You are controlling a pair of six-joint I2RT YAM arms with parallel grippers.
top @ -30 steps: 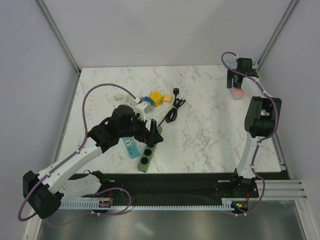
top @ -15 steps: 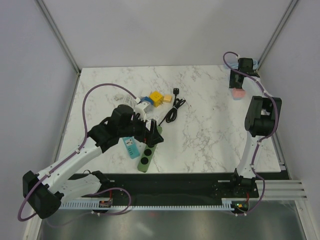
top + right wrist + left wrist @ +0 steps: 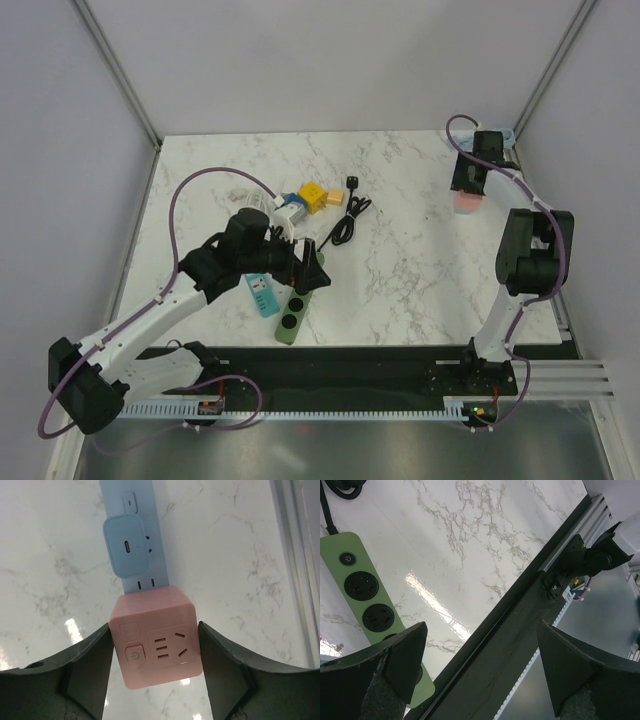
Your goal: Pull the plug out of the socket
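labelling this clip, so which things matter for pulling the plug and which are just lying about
In the job:
pink cube socket, clamped by the right end effector
light blue strip it sits on
pale blue charger on that strip

Lying about:
green power strip
black cable
yellow cube
teal strip

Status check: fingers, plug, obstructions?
Left fingers open, empty, above green strip. Right fingers closed on pink cube, cube against blue strip. Pale charger beside it on the strip, clear of the fingers.

Pink socket cube (image 3: pixel 157 640), white grey-veined table (image 3: pixel 50 555)
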